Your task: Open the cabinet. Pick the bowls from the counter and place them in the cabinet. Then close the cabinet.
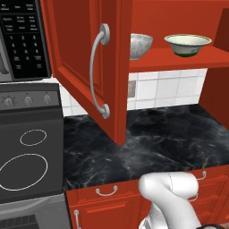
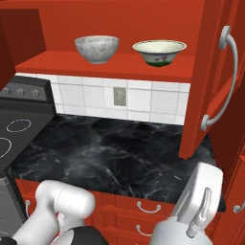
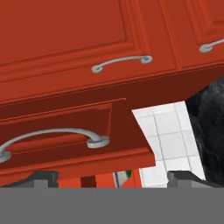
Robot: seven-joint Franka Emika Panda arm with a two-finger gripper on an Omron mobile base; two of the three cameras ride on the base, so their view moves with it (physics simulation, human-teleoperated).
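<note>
The red cabinet (image 2: 119, 19) stands with both doors swung wide, its shelf (image 2: 110, 64) exposed above the black marble table (image 2: 110, 148), so the bowls could go in. The cream bowl (image 2: 159, 51) and the grey stone-look bowl (image 2: 96, 49) sit side by side, apart, on that shelf. Below the right door's handle (image 2: 225, 81), the fingers (image 3: 113, 177) are spread wide, holding nothing; closing the doors apparently remains.
</note>
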